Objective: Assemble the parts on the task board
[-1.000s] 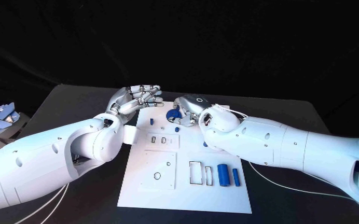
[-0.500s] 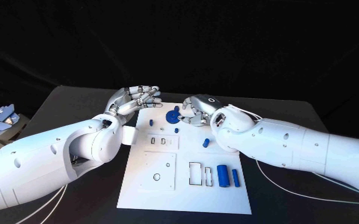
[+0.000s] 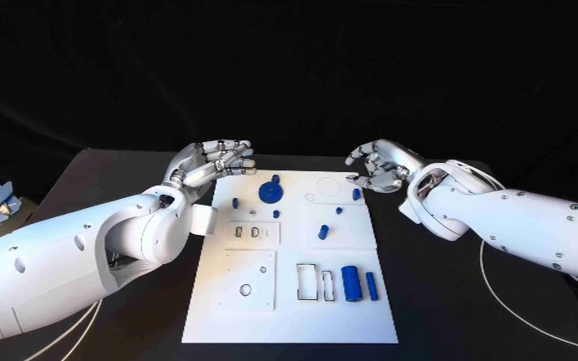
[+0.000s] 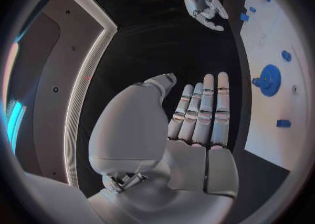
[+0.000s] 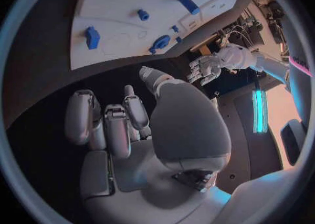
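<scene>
The white task board point(image 3: 289, 311) lies in the middle of the table. A blue gear point(image 3: 271, 189) stands near its far edge, with small blue pieces point(image 3: 323, 231) around it. Two blue cylinders point(image 3: 351, 282) lie at the board's near right. My left hand point(image 3: 215, 160) hovers at the board's far left corner with straight fingers and holds nothing. My right hand point(image 3: 383, 165) hangs just off the far right corner, fingers loosely bent and apart, holding nothing. The left wrist view has the gear point(image 4: 269, 80) beside my fingers point(image 4: 205, 108). The right wrist view has the gear point(image 5: 160, 42) beyond my hand point(image 5: 125, 124).
A small blue and white object point(image 3: 5, 207) sits at the table's left edge. A thin white cable point(image 3: 512, 307) trails on the black table point(image 3: 120, 173) under my right arm. The board's near left holds raised white plates with slots point(image 3: 253, 277).
My right hand has let go of the blue gear and drawn back to the right, off the board. The gear stays standing on the board. My left hand has kept its place.
</scene>
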Controlling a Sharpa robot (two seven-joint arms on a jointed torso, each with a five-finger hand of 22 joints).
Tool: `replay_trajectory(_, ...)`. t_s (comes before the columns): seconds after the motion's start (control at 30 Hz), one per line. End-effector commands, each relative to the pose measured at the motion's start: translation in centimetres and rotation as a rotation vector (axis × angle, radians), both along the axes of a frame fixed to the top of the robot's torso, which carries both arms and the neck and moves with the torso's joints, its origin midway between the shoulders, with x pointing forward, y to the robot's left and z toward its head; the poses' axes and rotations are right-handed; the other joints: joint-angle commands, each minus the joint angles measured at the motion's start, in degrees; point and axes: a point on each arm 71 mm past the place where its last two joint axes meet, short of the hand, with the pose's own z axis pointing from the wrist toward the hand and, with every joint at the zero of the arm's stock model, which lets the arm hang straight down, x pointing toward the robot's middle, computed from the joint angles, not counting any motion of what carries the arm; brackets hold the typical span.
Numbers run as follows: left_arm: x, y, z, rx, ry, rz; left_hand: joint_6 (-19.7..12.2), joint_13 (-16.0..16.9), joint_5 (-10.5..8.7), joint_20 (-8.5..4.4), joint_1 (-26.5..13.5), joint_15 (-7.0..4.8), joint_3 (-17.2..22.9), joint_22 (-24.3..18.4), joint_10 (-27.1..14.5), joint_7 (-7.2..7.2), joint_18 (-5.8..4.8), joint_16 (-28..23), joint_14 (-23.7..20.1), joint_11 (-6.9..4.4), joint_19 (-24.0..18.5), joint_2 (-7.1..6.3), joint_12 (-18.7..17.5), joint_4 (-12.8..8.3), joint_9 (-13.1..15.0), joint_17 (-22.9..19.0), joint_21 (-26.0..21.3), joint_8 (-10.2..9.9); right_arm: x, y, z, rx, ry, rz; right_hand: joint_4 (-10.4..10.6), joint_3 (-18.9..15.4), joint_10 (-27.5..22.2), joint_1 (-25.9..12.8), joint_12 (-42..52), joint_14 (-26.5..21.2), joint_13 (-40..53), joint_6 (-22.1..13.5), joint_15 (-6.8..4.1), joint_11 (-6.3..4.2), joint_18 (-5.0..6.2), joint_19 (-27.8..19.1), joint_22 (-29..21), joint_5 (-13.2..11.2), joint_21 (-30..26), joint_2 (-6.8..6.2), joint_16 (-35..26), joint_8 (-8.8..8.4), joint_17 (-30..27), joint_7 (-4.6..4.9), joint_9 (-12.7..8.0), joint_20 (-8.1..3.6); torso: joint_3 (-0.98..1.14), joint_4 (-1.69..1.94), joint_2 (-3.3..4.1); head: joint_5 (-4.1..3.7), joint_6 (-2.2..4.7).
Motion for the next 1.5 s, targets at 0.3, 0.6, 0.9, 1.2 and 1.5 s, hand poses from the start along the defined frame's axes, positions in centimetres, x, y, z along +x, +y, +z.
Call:
replay_trajectory(0.3,-0.1,-0.2,0.2,-0.020,-0.009,-0.028,-0.19,0.02,-0.26,0.18,-0.43,0.41,0.24,0.05,-0.24,1.72,0.60,-0.24,0.00,-0.11,0.05,0.16,-0.18,-0.04,-0.06,0.09,0.23,-0.28,0.0,-2.8,-1.6,0.006,0.084,0.042,-2.05,1.50,-0.95,1.67,-0.68,4.99,-0.58,0.41,0.44,0.15,0.14,-0.48,0.04,1.93,-0.40,-0.95,0.25,-0.96,10.39,0.42,-0.26,0.03,0.18,-0.11,0.03,-0.32,-0.41)
replay_trajectory(0.6,-0.1,-0.2,0.1,-0.021,-0.009,-0.029,-0.17,0.03,-0.27,0.18,-0.43,0.41,0.25,0.05,-0.22,1.71,0.60,-0.25,0.01,-0.12,0.04,0.16,-0.17,-0.05,-0.06,0.10,0.24,-0.28,0.3,-2.9,-3.5,-0.017,0.115,0.029,-2.16,1.51,-1.06,1.44,-0.75,5.02,-0.70,0.06,0.51,0.25,0.18,-0.60,-0.09,1.75,-0.57,-1.20,0.29,-1.27,10.54,0.50,-0.37,0.08,0.03,0.15,0.13,-0.35,-0.88)
replay_trajectory(0.9,-0.1,-0.2,0.1,-0.021,-0.009,-0.029,-0.09,0.05,-0.27,0.18,-0.44,0.39,0.29,0.06,-0.12,1.66,0.61,-0.28,0.01,-0.16,0.01,0.16,-0.13,-0.12,-0.04,0.14,0.26,-0.25,0.6,-2.6,-4.9,-0.035,0.139,0.018,-2.23,1.53,-1.18,1.15,-0.80,5.02,-0.80,-0.24,0.60,0.34,0.21,-0.70,-0.18,1.16,-0.72,-1.30,0.29,-1.55,10.54,0.59,-0.44,0.15,0.12,0.38,0.25,-0.16,-1.17)
replay_trajectory(1.2,0.0,-0.2,0.1,-0.021,-0.008,-0.030,-0.09,0.05,-0.27,0.18,-0.44,0.39,0.29,0.06,-0.12,1.66,0.61,-0.28,0.01,-0.16,0.01,0.16,-0.13,-0.12,-0.04,0.14,0.26,-0.25,0.8,-2.4,-5.6,-0.041,0.147,0.005,-2.22,1.53,-1.12,1.01,-0.74,5.04,-0.72,-0.29,0.63,0.37,0.21,-0.70,-0.17,0.92,-0.73,-1.30,0.32,-1.61,10.64,0.61,-0.45,0.18,0.20,0.27,0.26,-0.05,-1.29)
replay_trajectory(1.5,0.0,-0.3,0.0,-0.020,-0.007,-0.030,-0.09,0.05,-0.27,0.18,-0.44,0.39,0.29,0.06,-0.12,1.66,0.61,-0.28,0.01,-0.16,0.01,0.16,-0.13,-0.12,-0.04,0.14,0.26,-0.25,1.0,-2.5,-5.6,-0.041,0.142,-0.012,-2.12,2.05,-0.02,0.30,0.17,5.01,0.40,1.63,0.53,0.17,0.12,-0.29,0.37,0.46,-0.35,-0.46,0.29,-0.75,10.53,0.35,-0.03,0.19,0.19,0.33,0.25,-0.02,-1.38)
